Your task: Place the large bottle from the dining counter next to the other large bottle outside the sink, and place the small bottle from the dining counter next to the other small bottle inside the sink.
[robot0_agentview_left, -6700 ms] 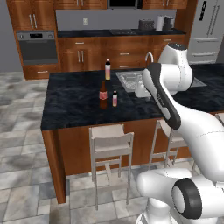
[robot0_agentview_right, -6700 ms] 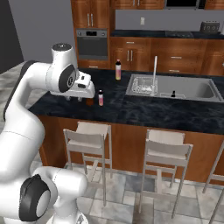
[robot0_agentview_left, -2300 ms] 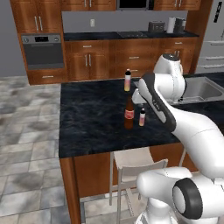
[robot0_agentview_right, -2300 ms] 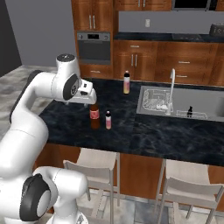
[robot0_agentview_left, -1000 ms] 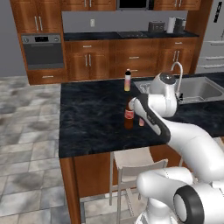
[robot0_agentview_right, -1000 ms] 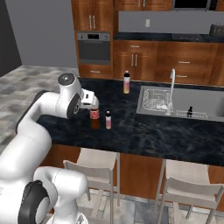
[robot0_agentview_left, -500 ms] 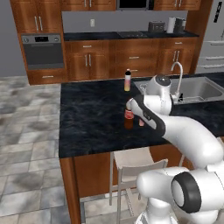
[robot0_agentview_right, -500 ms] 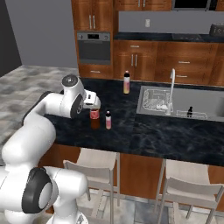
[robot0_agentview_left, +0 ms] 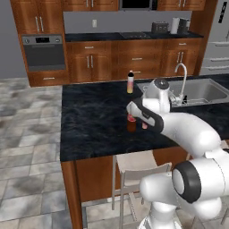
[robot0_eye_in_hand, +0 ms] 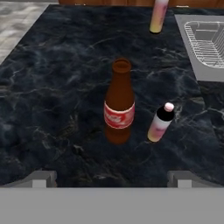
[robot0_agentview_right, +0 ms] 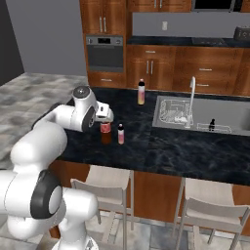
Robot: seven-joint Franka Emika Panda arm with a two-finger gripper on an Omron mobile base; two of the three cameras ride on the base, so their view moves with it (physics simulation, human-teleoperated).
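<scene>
Dark marbled stone is spreading under us as we are working over the tabletop [robot0_eye_in_hand: 52, 87], with wooden cabinets behind. Our tool [robot0_eye_in_hand: 111, 177] is hanging with its two tips wide apart and nothing between them, aimed at the brown bottle [robot0_eye_in_hand: 119, 103], which is standing upright just ahead. Just beside it, on the sink side, the short pink bottle [robot0_eye_in_hand: 160, 122] is standing upright too, close but not touching. Farther off, the tall pale bottle [robot0_eye_in_hand: 158, 16] is waiting near the edge of the sink [robot0_agentview_right: 207, 117], and a tiny black bottle [robot0_agentview_right: 212, 125] is sitting inside the basin.

We are judging the brown bottle to be glass: rigid, fairly heavy, smooth and top-heavy enough to tip. We are thinking the best hold is across the labelled body, low enough to keep it steady, with the tips kept clear of the pink neighbour.
</scene>
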